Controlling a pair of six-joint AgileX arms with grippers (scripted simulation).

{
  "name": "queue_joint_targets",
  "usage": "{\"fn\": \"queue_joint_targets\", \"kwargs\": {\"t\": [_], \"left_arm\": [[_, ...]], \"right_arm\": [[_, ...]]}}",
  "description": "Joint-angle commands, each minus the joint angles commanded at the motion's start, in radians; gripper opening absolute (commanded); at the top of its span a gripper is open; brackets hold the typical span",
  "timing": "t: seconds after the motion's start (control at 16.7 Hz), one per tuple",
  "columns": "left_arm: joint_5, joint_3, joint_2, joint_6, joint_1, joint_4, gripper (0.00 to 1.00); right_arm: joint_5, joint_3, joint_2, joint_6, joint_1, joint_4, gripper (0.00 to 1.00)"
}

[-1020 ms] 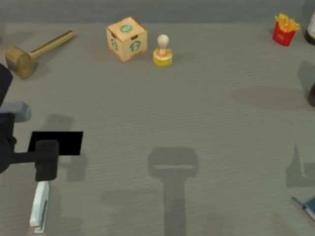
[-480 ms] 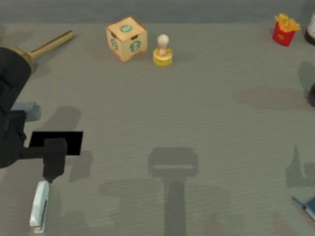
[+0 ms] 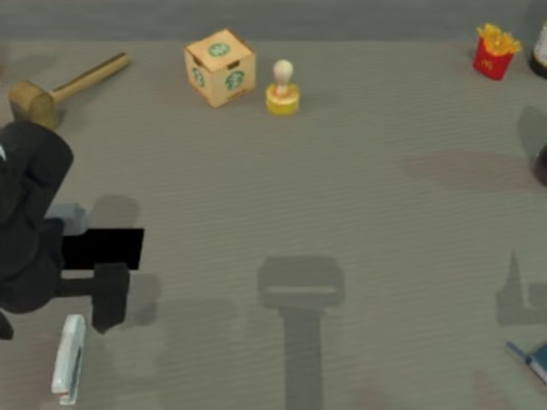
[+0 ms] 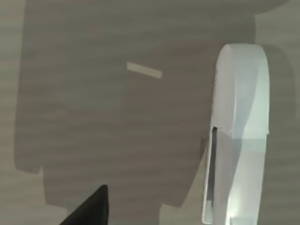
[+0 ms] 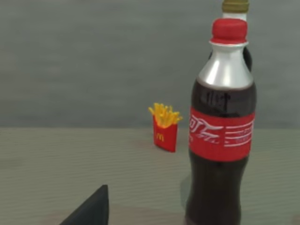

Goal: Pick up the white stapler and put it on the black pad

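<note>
The white stapler (image 3: pixel 68 359) lies lengthwise near the table's front left corner. In the left wrist view the stapler (image 4: pixel 240 131) fills one side, with its slot showing. The black pad (image 3: pixel 107 248) lies flat just behind it, partly covered by my left arm. My left gripper (image 3: pixel 109 296) hovers over the pad's front edge, a little right of and behind the stapler, open and holding nothing. One dark fingertip (image 4: pixel 93 209) shows apart from the stapler. My right arm is parked off the top view's right; its fingertip (image 5: pixel 91 210) shows with nothing held.
A hammer (image 3: pixel 60 88) lies at the back left. A cardboard box (image 3: pixel 220 67) and a yellow-based wooden knob (image 3: pixel 282 90) stand at the back. A fries carton (image 3: pixel 496 49) and a cola bottle (image 5: pixel 222 136) are at the far right, a blue-edged object (image 3: pixel 534 359) front right.
My left arm has swung in from the left edge and its gripper has shifted right and slightly toward the front. The stapler has not moved.
</note>
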Motion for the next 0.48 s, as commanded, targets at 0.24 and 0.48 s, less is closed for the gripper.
{"fn": "queue_joint_targets", "kwargs": {"t": [0.24, 0.48], "left_arm": [[0.0, -0.103, 0.086, 0.002, 0.001, 0.191, 1.0], [0.0, -0.132, 0.109, 0.003, 0.002, 0.239, 1.0]], "right_arm": [[0.0, 0.0, 0.0, 0.0, 0.0, 0.0, 1.0], [0.0, 0.0, 0.0, 0.0, 0.0, 0.0, 1.0]]}}
